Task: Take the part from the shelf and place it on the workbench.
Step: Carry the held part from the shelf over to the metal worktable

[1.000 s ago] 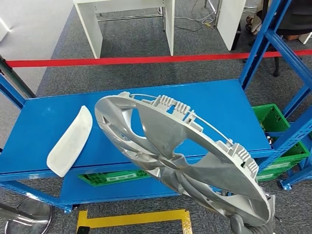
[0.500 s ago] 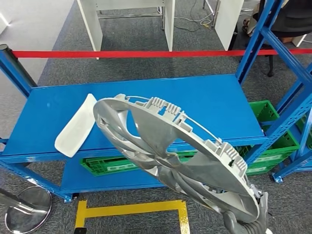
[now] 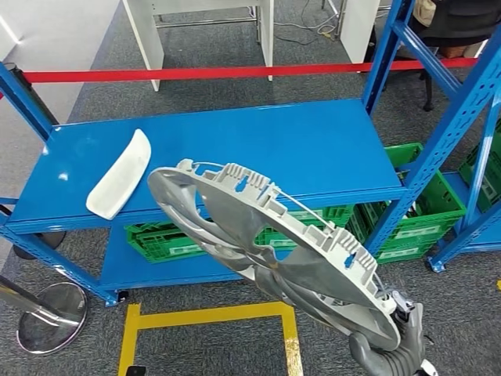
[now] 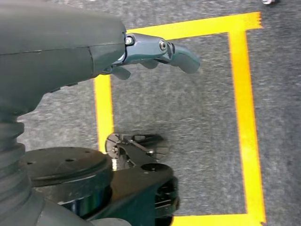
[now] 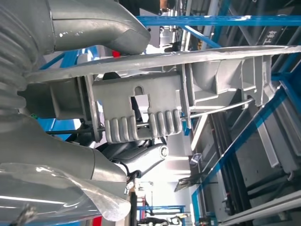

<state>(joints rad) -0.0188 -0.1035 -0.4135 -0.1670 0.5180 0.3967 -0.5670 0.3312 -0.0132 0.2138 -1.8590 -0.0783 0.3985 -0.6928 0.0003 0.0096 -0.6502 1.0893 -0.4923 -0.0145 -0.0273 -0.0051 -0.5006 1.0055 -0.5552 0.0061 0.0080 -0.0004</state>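
right hand (image 3: 393,354) at 5 o'clock, grey fingers (image 5: 145,157) clamped on rim of silver ribbed plastic wheel cover (image 3: 266,247), held tilted in front of blue metal shelf (image 3: 236,145) | left hand (image 4: 156,49) over grey carpet, fingers extended, holding nothing | white curved panel (image 3: 119,176) on shelf at 10 o'clock

Grey carpet floor (image 3: 236,78) crossed by red tape (image 3: 177,74), yellow floor marking (image 3: 207,316), white tables (image 3: 200,23) behind.
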